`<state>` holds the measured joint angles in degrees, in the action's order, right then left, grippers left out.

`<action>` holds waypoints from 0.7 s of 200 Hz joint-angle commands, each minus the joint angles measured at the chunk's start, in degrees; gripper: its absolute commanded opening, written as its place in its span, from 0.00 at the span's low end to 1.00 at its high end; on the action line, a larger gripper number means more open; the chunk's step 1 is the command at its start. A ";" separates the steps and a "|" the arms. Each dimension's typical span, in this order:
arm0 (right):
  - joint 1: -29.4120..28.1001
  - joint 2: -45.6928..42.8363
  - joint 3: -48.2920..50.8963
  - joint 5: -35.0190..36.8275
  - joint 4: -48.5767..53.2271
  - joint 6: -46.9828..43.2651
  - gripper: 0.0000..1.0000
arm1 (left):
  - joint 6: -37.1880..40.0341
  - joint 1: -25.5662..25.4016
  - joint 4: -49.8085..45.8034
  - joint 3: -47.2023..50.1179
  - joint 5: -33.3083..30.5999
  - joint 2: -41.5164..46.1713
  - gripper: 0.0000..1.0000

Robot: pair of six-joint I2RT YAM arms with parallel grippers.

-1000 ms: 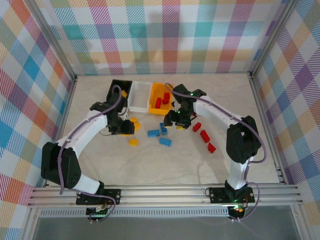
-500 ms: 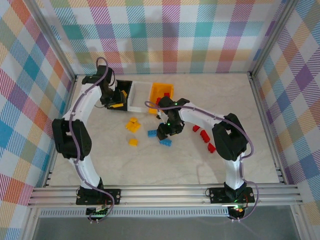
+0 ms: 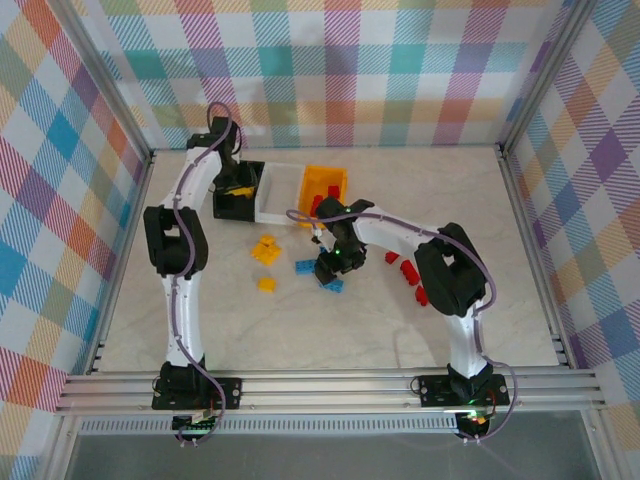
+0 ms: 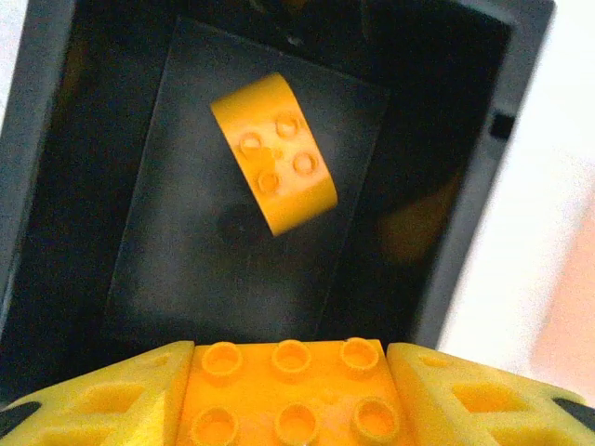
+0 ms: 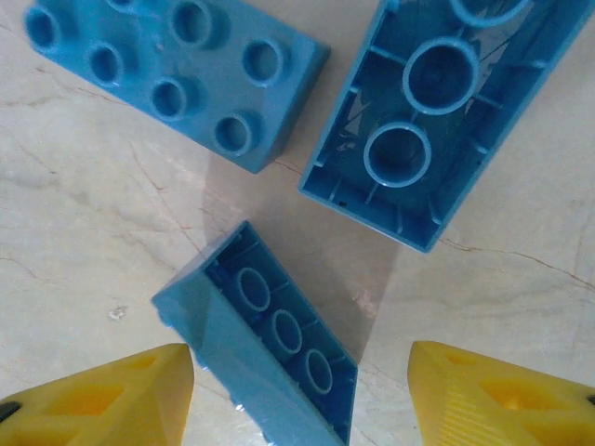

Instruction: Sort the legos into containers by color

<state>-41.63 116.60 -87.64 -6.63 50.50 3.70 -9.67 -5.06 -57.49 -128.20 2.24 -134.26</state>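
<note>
My left gripper (image 4: 290,401) is shut on a yellow lego (image 4: 288,386) and hangs over the black bin (image 4: 465,186), where another yellow lego (image 4: 274,153) lies on the floor. From above, that gripper (image 3: 238,188) sits at the black bin (image 3: 228,208), beside the white bin (image 3: 280,195) and the yellow-orange bin (image 3: 325,180). My right gripper (image 5: 302,400) is open, low over the table, straddling a blue lego (image 5: 260,362) lying on its side. A studded blue lego (image 5: 177,74) and an upturned blue lego (image 5: 456,111) lie just beyond it.
Yellow legos (image 3: 265,250) lie loose left of centre, with one more (image 3: 266,284) nearer. Red legos (image 3: 410,272) are scattered to the right of the right gripper (image 3: 333,266). A red lego (image 3: 318,205) lies in the yellow-orange bin. Metal rails edge the table.
The left arm swung from the loose yellow legos up to the black bin, carrying a yellow lego. The right gripper moved down onto the blue legos.
</note>
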 commanded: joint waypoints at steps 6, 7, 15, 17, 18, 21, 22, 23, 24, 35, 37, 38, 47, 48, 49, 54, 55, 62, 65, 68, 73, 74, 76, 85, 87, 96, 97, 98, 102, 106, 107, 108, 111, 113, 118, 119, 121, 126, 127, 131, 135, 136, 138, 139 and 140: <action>-0.21 1.15 -1.51 -0.22 1.53 -2.54 0.63 | -1.55 1.24 -3.16 -3.77 -0.93 -2.27 0.56; -0.21 1.16 -1.54 -0.22 1.57 -2.55 0.63 | -1.56 1.26 -3.16 -3.79 -0.92 -2.25 0.57; -0.21 1.43 -1.65 -0.22 1.66 -2.78 0.63 | -1.73 1.35 -3.07 -3.73 -0.75 -2.65 0.60; -0.21 1.50 -1.66 -0.27 1.70 -2.86 0.63 | -1.81 1.32 -3.06 -3.79 -0.70 -2.72 0.62; -0.21 1.56 -1.66 -0.29 1.70 -2.89 0.63 | -1.78 1.30 -3.11 -3.80 -0.68 -2.74 0.62; -0.21 1.68 -1.68 -0.37 1.71 -2.99 0.63 | -1.90 1.28 -3.14 -3.81 -0.66 -2.86 0.63; -0.21 1.65 -1.67 -0.43 1.71 -3.04 0.63 | -1.92 1.28 -3.15 -3.81 -0.62 -2.86 0.64; -0.21 1.63 -1.71 -0.46 1.71 -3.02 0.63 | -1.92 1.28 -3.19 -3.77 -0.59 -2.90 0.64; -0.21 1.71 -1.73 -0.47 1.71 -3.01 0.64 | -1.93 1.24 -3.17 -3.79 -0.58 -2.96 0.65; -0.30 2.09 -1.68 -0.65 1.62 -3.20 0.64 | -2.18 1.32 -3.42 -3.73 -0.32 -3.09 0.70; -0.30 2.18 -1.69 -0.66 1.62 -3.21 0.64 | -2.23 1.29 -3.42 -3.72 -0.29 -3.11 0.71; -0.30 2.20 -1.67 -0.66 1.62 -3.28 0.64 | -2.26 1.29 -3.41 -3.72 -0.25 -3.11 0.71; -0.45 2.55 -1.83 -0.66 1.67 -3.40 0.64 | -2.41 1.28 -3.50 -3.60 0.03 -2.95 0.75; -0.46 2.61 -1.83 -0.66 1.64 -3.46 0.64 | -2.43 1.28 -3.50 -3.62 0.08 -2.86 0.75; -0.47 2.68 -1.88 -0.66 1.69 -3.45 0.64 | -2.45 1.28 -3.50 -3.58 0.11 -2.81 0.76; -0.56 2.83 -2.05 -0.66 1.71 -3.63 0.64 | -2.55 1.24 -3.48 -3.47 0.28 -2.70 0.77; -0.56 2.92 -2.08 -0.66 1.71 -3.67 0.63 | -2.59 1.26 -3.45 -3.47 0.25 -2.69 0.77; -0.71 3.19 -2.29 -0.58 1.79 -3.85 0.63 | -2.66 1.19 -3.49 -3.44 0.47 -2.30 0.78; -0.78 3.40 -2.28 -0.57 1.79 -3.92 0.63 | -2.79 1.19 -3.50 -3.41 0.63 -2.14 0.78; -0.83 3.48 -2.41 -0.50 1.86 -4.01 0.63 | -2.88 1.13 -3.50 -3.38 0.70 -1.95 0.78; -0.82 3.63 -2.45 -0.49 1.90 -4.12 0.63 | -2.98 1.11 -3.44 -3.30 0.95 -1.53 0.79; -0.87 3.63 -2.45 -0.49 1.89 -4.18 0.63 | -3.03 1.11 -3.47 -3.29 0.98 -1.49 0.79; -0.90 3.70 -2.45 -0.53 1.88 -4.26 0.63 | -3.08 1.04 -3.45 -3.29 1.05 -1.33 0.79; -0.92 3.66 -2.38 -0.94 1.80 -4.44 0.63 | -3.24 0.93 -3.50 -3.07 1.21 -0.50 0.79; -0.91 3.60 -2.30 -1.10 1.73 -4.55 0.63 | -3.31 0.86 -3.50 -2.99 1.26 -0.27 0.79; -0.91 3.13 -1.67 -2.27 1.13 -4.88 0.63 | -3.34 0.76 -3.46 -2.63 1.41 0.70 0.80; -0.91 3.13 -1.67 -2.27 1.13 -4.88 0.63 | -3.34 0.75 -3.48 -2.65 1.43 0.86 0.80; -0.91 3.08 -1.58 -2.35 1.07 -4.91 0.63 | -3.34 0.75 -3.49 -2.57 1.40 0.98 0.80; -0.91 2.82 -1.29 -2.87 0.96 -4.99 0.63 | -3.42 0.68 -3.48 -2.38 1.55 1.37 0.80; -0.91 2.57 -1.02 -3.39 0.68 -5.11 0.63 | -3.46 0.64 -3.50 -2.11 1.66 1.87 0.80; -0.91 2.49 -0.95 -3.48 0.66 -5.11 0.63 | -3.48 0.65 -3.50 -2.03 1.73 2.01 0.80; -0.91 2.45 -0.86 -3.61 0.57 -5.15 0.62 | -3.45 0.66 -3.50 -2.04 1.77 2.09 0.80; -0.91 2.37 -0.67 -4.11 0.42 -5.19 0.62 | -3.46 0.66 -3.46 -1.91 1.80 2.38 0.81; -0.91 2.27 -0.62 -4.40 0.35 -5.24 0.62 | -3.52 0.67 -3.49 -1.77 1.98 2.59 0.81; -0.91 2.18 -0.42 -5.41 0.31 -5.33 0.62 | -3.60 0.65 -3.50 -1.43 2.15 3.19 0.81; -0.91 2.18 -0.42 -5.41 0.31 -5.33 0.62 | -3.60 0.66 -3.46 -1.39 2.15 3.29 0.81; -0.91 2.16 -0.35 -5.84 0.30 -5.37 0.62 | -3.58 0.66 -3.49 -1.25 2.22 3.54 0.81; -0.91 2.23 -0.27 -6.55 0.34 -5.31 0.62 | -3.63 0.61 -3.50 -0.83 2.32 4.17 0.81; -0.91 2.23 -0.26 -6.73 0.37 -5.25 0.62 | -3.62 0.64 -3.46 -0.70 2.33 4.26 0.81; -0.91 2.30 -0.18 -7.15 0.34 -5.14 0.62 | -3.61 0.65 -3.64 -0.37 2.41 4.75 0.81; -0.98 2.31 -0.17 -7.37 0.30 -4.98 0.62 | -3.61 0.57 -3.52 0.00 2.50 5.31 0.81; -0.99 2.36 -0.12 -7.40 0.30 -4.96 0.62 | -3.60 0.57 -3.51 0.12 2.55 5.45 0.81; -1.00 2.40 -0.11 -7.38 0.23 -4.85 0.62 | -3.60 0.58 -3.50 0.38 2.63 5.70 0.81; -1.00 2.45 -0.05 -7.36 0.22 -4.81 0.62 | -3.60 0.58 -3.50 0.53 2.65 5.86 0.81; -1.04 2.47 -0.02 -7.35 0.22 -4.78 0.62 | -3.60 0.58 -3.50 0.69 2.67 5.99 0.81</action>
<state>-42.11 118.48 -88.66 -10.17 50.94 -0.23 -12.58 -4.36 -58.92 -129.32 3.18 -135.06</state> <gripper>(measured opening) 0.619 0.813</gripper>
